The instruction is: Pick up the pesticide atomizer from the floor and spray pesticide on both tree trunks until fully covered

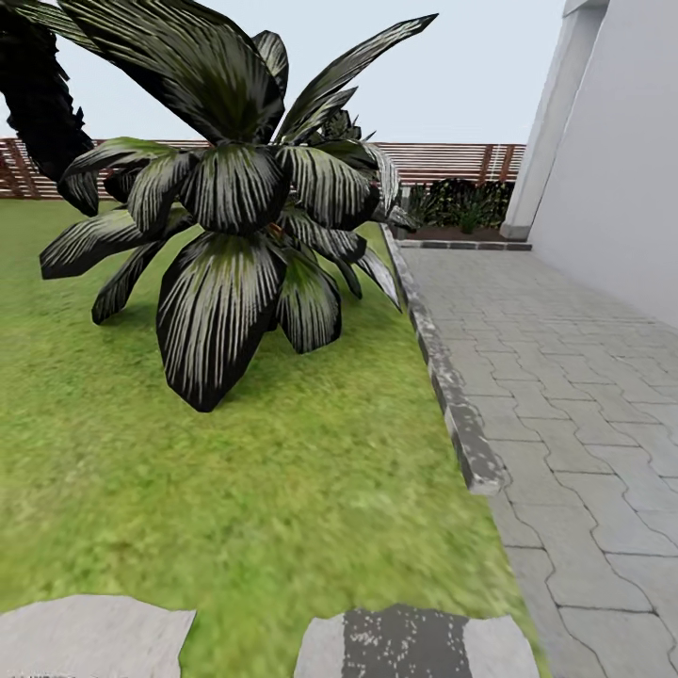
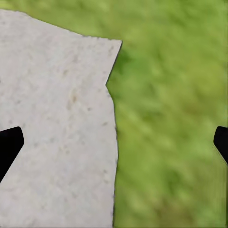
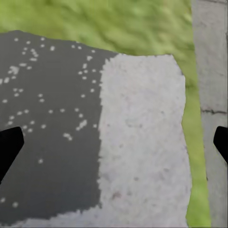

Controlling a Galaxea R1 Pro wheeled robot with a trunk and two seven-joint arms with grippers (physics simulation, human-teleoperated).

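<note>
Out on my far left the brown slatted fence [image 1: 24, 169] runs behind the lawn [image 1: 282, 471], and a short dark palm [image 1: 226, 217] fans out right in front of me. No atomizer anywhere on the grass I can see, and no pale thick trunks either, so I'm on my way here.

Down by my left gripper [image 2: 114, 142], both black fingertips sit far apart at the edges of the wrist view, nothing between them, hanging over a pale stepping stone [image 2: 57, 133].

My right gripper [image 3: 114, 142] is spread just as wide and empty, over a stone that's half dark, half pale [image 3: 142, 142].

Further right, the stone kerb [image 1: 452, 395], grey paving [image 1: 584, 395] and white house wall [image 1: 621, 188].

When that bottle turns up, I expect it light, rigid and slick: I'd clamp across the body, below the top.
</note>
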